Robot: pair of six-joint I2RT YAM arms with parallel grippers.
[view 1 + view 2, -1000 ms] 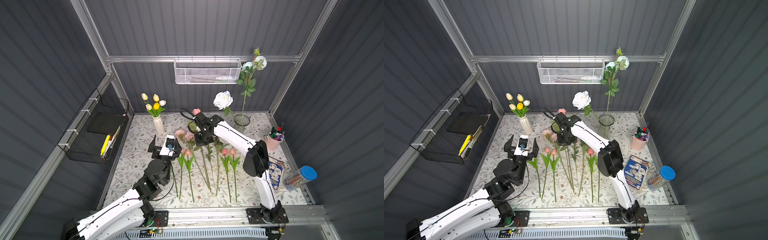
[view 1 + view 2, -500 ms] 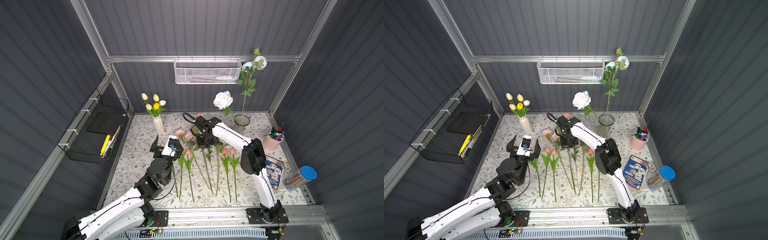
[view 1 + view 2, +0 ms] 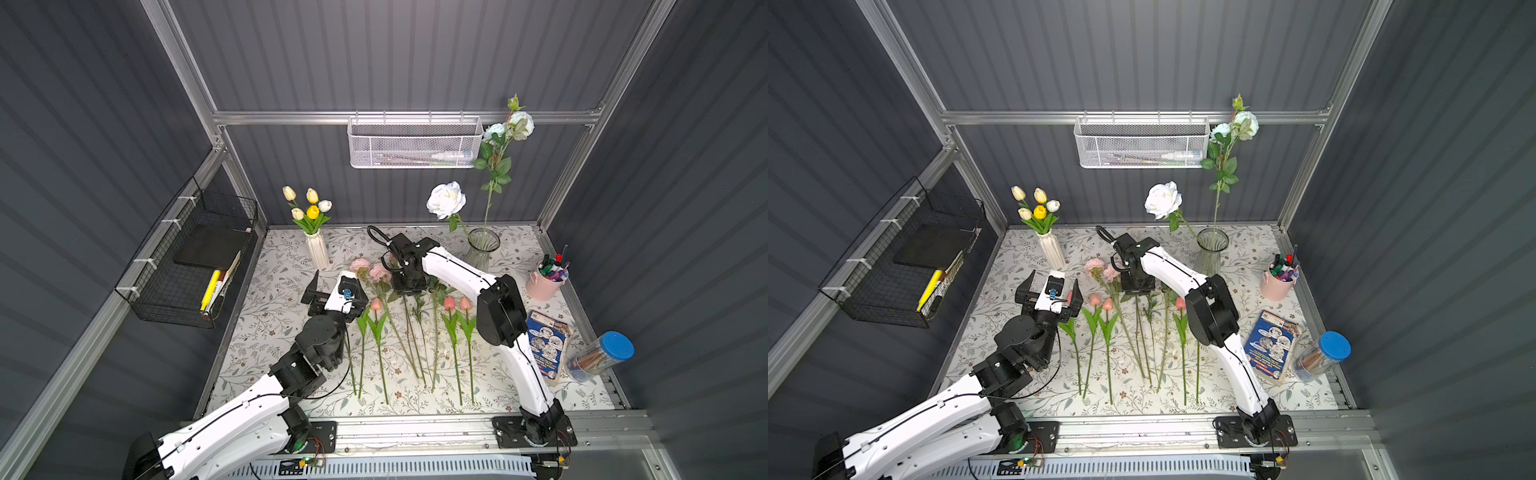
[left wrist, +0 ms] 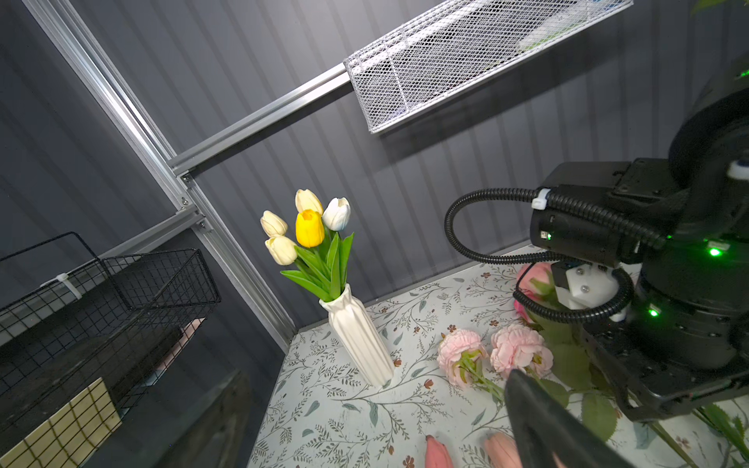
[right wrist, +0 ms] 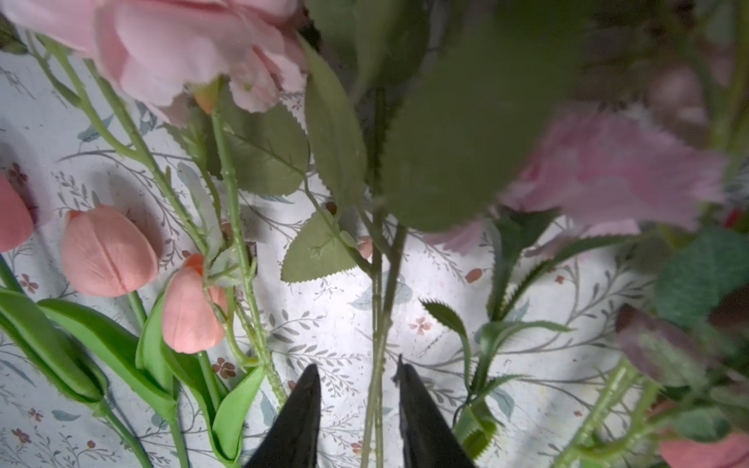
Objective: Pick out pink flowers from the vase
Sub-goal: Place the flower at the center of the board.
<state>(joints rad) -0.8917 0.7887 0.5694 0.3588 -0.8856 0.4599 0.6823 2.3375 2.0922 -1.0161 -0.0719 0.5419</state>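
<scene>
Two tools, right tool [image 5: 356,372] with jaws parted either side of a green stem [image 5: 377,324], not clamping it, left tool [image 3: 1050,291] with jaws spread wide nearer the left edge, pink flowers [image 3: 449,302] lying in a row mid desk [image 3: 270,332], stems toward the front edge, glass vase [image 3: 482,249] near the back edge.

We see the right claw [image 5: 356,368] lowered toward the desk [image 3: 282,307], its jaws now parted around the rose stem [image 5: 379,308].
</scene>
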